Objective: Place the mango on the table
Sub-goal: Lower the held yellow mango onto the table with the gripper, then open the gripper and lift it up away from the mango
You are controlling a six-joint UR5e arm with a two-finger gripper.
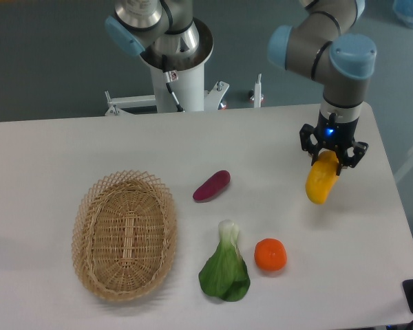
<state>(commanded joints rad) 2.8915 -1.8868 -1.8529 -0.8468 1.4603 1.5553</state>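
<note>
The mango [319, 183] is a yellow elongated fruit with an orange tinge near its upper end. It hangs tilted from my gripper [332, 159], which is shut on its upper end, at the right side of the white table [89, 151]. The mango's lower end is clear of the tabletop. The arm comes down from the upper right.
A purple sweet potato [212, 185] lies near the table's middle. A round orange [270, 254] and a green bok choy [225, 271] lie toward the front. An empty wicker basket [124, 235] stands at the left. The table's right edge is near the gripper.
</note>
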